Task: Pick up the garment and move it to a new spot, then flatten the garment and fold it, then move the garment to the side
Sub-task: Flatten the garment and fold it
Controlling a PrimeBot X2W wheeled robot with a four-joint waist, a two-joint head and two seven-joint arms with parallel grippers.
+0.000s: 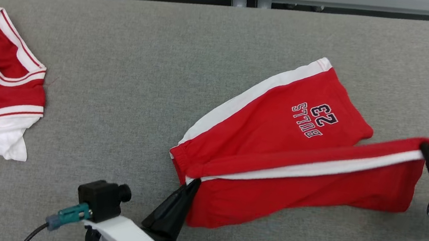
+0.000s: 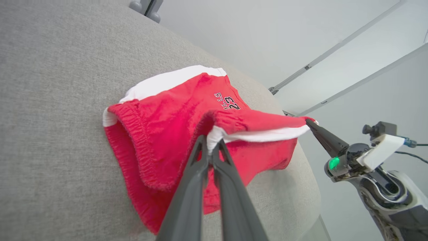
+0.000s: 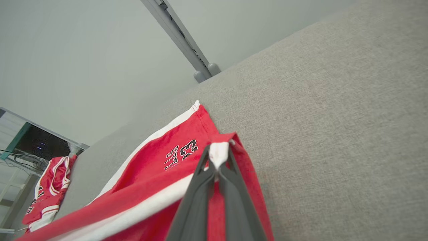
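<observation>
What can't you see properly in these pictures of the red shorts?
1. Head view: the jersey runs off the left edge.
2. Head view: the right gripper is partly cut off by the right edge.
3. Right wrist view: a lifted fold covers part of the print on the shorts.

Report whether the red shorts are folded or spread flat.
The shorts are mid-fold: left gripper and right gripper hold one white-striped edge raised over the half lying flat on the table.

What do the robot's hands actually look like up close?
Each gripper is a pair of long, dark grey fingers tapering to a point. The left gripper joins a white wrist shell carrying a small black camera block with a teal plug and a dark cable. The right gripper has a green light at its base.
</observation>
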